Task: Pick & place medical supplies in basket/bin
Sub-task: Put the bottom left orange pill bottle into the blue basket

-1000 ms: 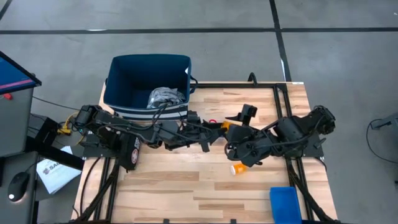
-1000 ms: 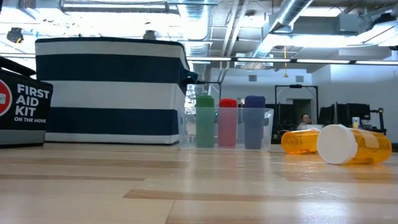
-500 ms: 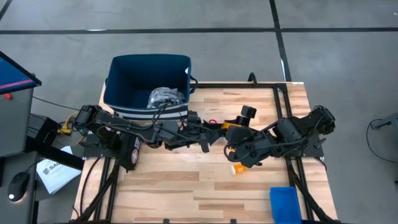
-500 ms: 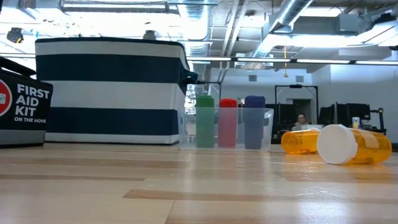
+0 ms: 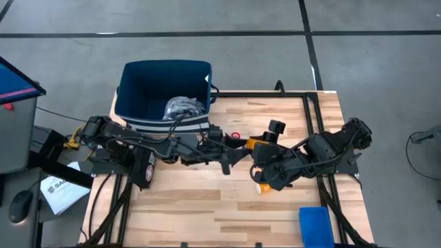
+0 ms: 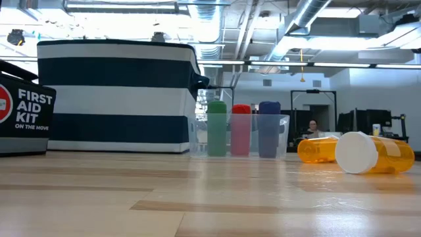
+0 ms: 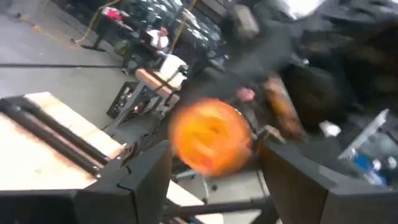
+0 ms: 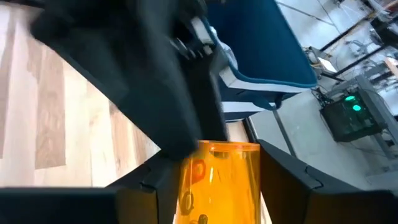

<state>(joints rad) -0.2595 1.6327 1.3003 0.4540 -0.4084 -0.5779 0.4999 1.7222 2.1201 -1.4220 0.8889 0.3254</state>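
Observation:
My right gripper (image 5: 264, 142) is shut on an orange pill bottle (image 5: 253, 143) held above the middle of the table. My left gripper (image 5: 238, 153) faces it, open; in the left wrist view its fingers stand on either side of the bottle's round end (image 7: 210, 135). Two more orange bottles (image 6: 319, 150) (image 6: 375, 153) lie on their sides on the table. Green, red and purple cylinders (image 6: 240, 128) stand in a clear tray. The navy striped basket (image 5: 165, 86) at the far left holds the grey-blue cloth bundle (image 5: 183, 106). The bright-blue bin (image 5: 315, 226) sits at the near right. My right gripper pinches the orange bottle's body (image 8: 222, 167) between its two fingers, which lie across it. The bottle is lifted clear of the table, its free end pointing at the left gripper. My left gripper: I cannot tell whether its fingers (image 7: 140, 180) touch the bottle's end.
A black first aid kit bag (image 6: 23, 112) lies at the table's left edge beside the basket. The clear tray (image 6: 284, 135) stands next to the basket's right side. Bare wood shows along the near half of the table (image 5: 200, 213). A person (image 6: 310, 126) sits far off in the room.
The right gripper has barely shifted from its place. The left gripper has barely shifted from its place either. The bottles on the table have stayed where they were.

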